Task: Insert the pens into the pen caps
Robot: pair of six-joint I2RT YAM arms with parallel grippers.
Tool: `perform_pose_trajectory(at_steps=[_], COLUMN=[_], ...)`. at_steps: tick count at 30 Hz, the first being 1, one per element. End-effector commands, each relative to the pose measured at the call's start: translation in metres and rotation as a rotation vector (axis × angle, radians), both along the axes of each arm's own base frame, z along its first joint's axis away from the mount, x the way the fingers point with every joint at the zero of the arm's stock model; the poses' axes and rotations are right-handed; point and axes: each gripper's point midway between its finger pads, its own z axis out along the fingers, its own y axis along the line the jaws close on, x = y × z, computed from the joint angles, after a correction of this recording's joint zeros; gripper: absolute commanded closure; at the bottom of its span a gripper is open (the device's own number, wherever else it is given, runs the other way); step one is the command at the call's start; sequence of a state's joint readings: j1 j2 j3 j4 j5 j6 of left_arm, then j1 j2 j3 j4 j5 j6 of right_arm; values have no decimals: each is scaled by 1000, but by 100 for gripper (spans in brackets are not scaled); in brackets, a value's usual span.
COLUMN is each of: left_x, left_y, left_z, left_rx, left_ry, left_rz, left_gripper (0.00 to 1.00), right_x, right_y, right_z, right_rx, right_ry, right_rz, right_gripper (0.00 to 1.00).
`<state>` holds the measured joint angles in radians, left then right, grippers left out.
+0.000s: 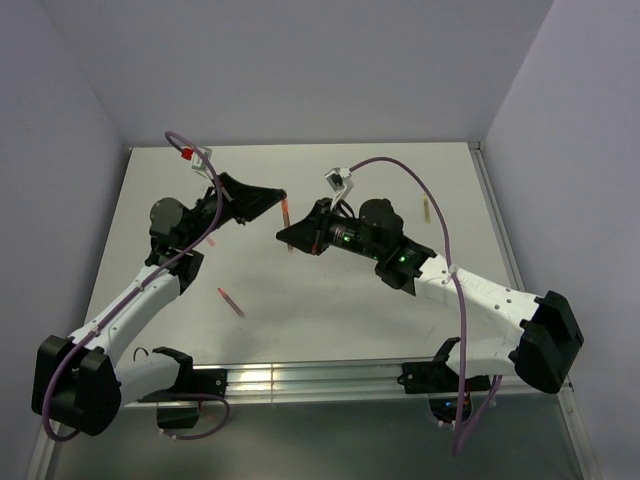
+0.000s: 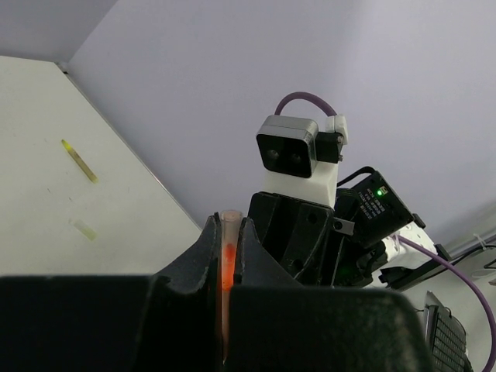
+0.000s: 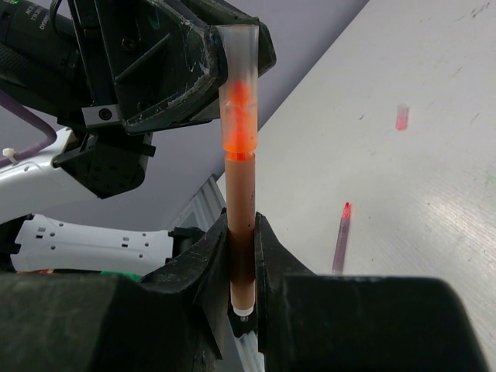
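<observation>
**Right end effector** [image 3: 242, 232]: jaws closed on the lower barrel of a pen [image 3: 239, 201]. The pen stands upright between the fingers, and its white end plug shows just below them.

**Left end effector** [image 2: 229, 227]: jaws closed on a translucent cap [image 3: 237, 70]. The pen's upper end sits inside the cap's mouth, and its orange-red tip shows through the cap wall. The cap and pen are in line. In the top view the two end effectors meet tip to tip over the far-middle part of the table [image 1: 330, 300], with the pen and cap raised off its surface.

**Markings:** white printing [image 3: 32, 9] on the black housing [image 3: 39, 46] behind the left end effector is too small to read.

**Loose items on the table:**
- A red pen [image 3: 341, 236] lies flat, with a pink cap [image 3: 401, 116] well apart from it.
- An olive pen [image 2: 80, 160] lies near the far-right edge, with a pale cap [image 2: 84, 228] near it and not touching.
</observation>
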<state>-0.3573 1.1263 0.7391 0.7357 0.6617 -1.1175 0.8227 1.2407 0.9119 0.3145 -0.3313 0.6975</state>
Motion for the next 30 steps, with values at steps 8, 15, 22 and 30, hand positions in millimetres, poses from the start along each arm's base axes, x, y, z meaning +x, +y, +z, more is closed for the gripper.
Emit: perform_pose_trajectory(at_steps=[8, 15, 22, 30], left_x=[-26, -36, -48, -59], left_y=[-13, -11, -10, -12], left_z=[4, 1, -1, -6], left_rx=[22, 36, 44, 44], left_ry=[-62, -63, -80, -92], left_rz=[-78, -86, -111, -146], left_gripper=[100, 100, 100, 100], right_x=[20, 25, 24, 24], right_y=[-1, -2, -4, -6], right_z=[42, 45, 49, 45], right_rx=[76, 65, 62, 51], right_ry=[-84, -101, -121, -143], right_rz=[-88, -96, -93, -95], right_gripper=[100, 100, 100, 100])
